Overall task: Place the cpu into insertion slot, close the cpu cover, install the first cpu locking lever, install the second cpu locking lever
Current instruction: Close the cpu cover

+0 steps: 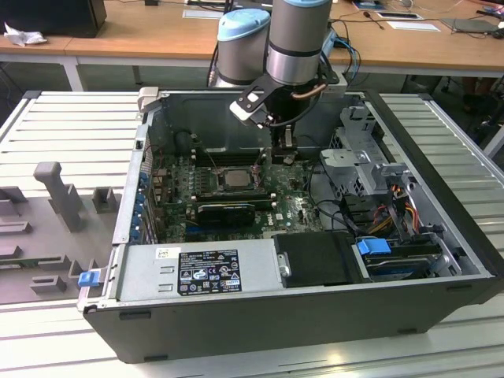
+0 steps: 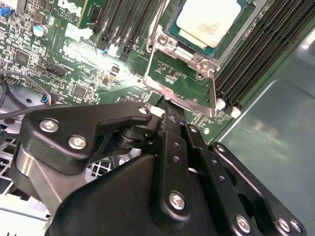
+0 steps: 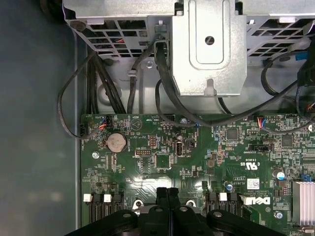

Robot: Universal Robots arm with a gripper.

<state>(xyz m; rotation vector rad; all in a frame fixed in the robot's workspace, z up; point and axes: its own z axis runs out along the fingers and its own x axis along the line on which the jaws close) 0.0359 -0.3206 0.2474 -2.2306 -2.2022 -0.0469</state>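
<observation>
The pale silvery cpu [image 2: 209, 22] lies flat inside the insertion slot [image 2: 171, 32] on the green motherboard; in the exterior view the cpu [image 1: 235, 176] sits mid-board. The silvery cpu cover [image 2: 184, 102] stands tilted up from its hinge beside the slot, and green board shows through its window. My gripper [image 2: 164, 111] is shut with nothing between its fingers, its tips right at the cover's raised free edge; I cannot tell whether they touch. The first wrist view shows the black fingers [image 3: 162, 196] pressed together above the board. A thin metal lever rod [image 2: 158, 19] runs along the slot's side.
Black memory slots [image 2: 256, 54] flank the socket. A metal drive cage [image 3: 209, 44] and black cables [image 3: 165, 83] lie beyond the board's edge. A power supply [image 1: 205, 272] fills the case's front. The arm [image 1: 295, 39] reaches down into the open case [image 1: 327, 265].
</observation>
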